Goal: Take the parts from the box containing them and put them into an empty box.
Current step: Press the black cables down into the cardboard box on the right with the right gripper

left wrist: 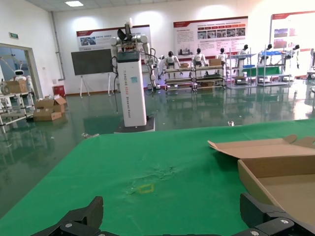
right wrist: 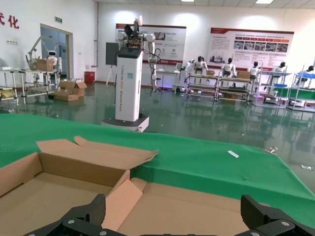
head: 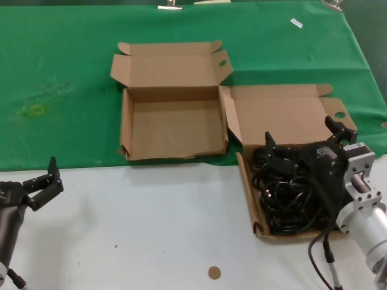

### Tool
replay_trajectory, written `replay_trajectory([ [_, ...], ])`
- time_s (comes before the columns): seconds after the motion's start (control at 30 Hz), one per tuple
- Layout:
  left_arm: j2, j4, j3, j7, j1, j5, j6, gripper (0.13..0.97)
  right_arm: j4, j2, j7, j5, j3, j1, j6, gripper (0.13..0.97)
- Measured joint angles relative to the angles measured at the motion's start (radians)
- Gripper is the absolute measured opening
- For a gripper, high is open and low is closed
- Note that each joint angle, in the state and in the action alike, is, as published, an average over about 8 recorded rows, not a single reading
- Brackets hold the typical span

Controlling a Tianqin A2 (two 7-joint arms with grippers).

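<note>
The black power cords [head: 287,196] lie coiled in the brown cardboard box [head: 248,190] at the right, whose lid [head: 284,112] lies open and flat behind it. My right gripper [head: 302,134] is open and hovers over the back of this box, just above the cords and holding nothing. In the right wrist view the right gripper [right wrist: 174,214] looks across the lid [right wrist: 206,206]. The empty box [head: 172,124] stands open to the left on the green cloth and also shows in the right wrist view [right wrist: 54,184]. My left gripper [head: 45,184] is open and empty at the near left.
A green cloth [head: 60,66] covers the far half of the table and bare white table [head: 151,223] the near half. A small brown disc [head: 214,273] lies near the front edge. A white tag [head: 295,23] lies far right. The left wrist view shows the empty box's corner [left wrist: 275,169].
</note>
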Motion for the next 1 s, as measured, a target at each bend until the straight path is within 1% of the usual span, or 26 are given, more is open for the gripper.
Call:
replay_trajectory([
  [1.0,0.000,0.000,0.000,0.000,0.000,0.000,0.000,0.966,0.000,0.000,0.000,0.000,0.000,0.000,0.000,0.966],
])
